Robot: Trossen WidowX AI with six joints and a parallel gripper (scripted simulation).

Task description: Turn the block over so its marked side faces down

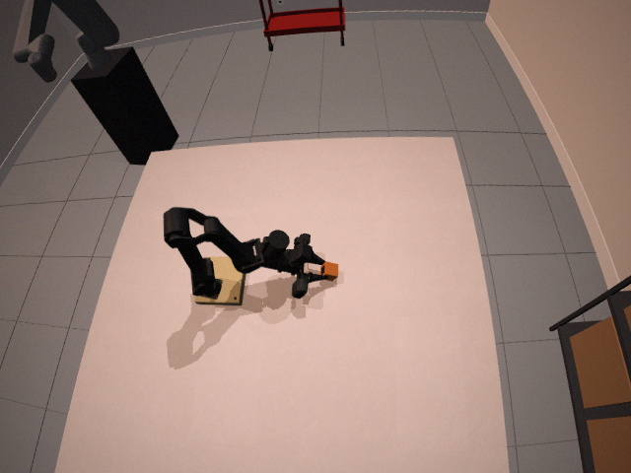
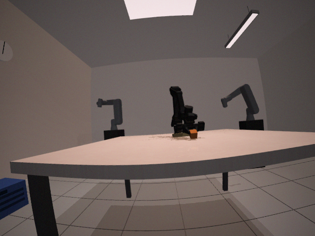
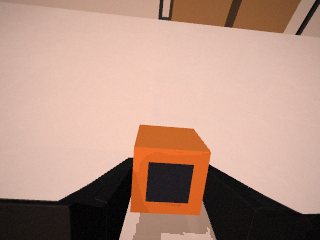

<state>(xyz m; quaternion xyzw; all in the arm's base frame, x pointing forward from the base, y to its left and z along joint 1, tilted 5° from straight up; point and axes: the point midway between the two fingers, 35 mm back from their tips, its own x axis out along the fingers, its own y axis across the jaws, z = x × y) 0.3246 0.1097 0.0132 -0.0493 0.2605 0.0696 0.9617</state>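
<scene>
The orange block (image 1: 331, 271) (image 2: 193, 134) (image 3: 167, 138) is low at the table (image 1: 386, 356) (image 2: 114, 152) (image 3: 75, 75); whether its underside touches the top cannot be told. Its marked side, with a dark square (image 3: 170, 182), faces back toward the wrist camera and the arm, so the mark is on an upright or nearly upright side. My gripper (image 1: 324, 270) (image 3: 166, 166) is shut on the block, one black finger at each side. It reaches outward at a low, nearly level slant.
The arm's tan base plate (image 1: 229, 285) is on the table behind the gripper, at the left in the top view. A black pedestal (image 1: 124, 106) with a grey arm stands beyond the table's far left corner. A red cart (image 1: 306, 21) and a shelf (image 1: 601, 361) stand off the table.
</scene>
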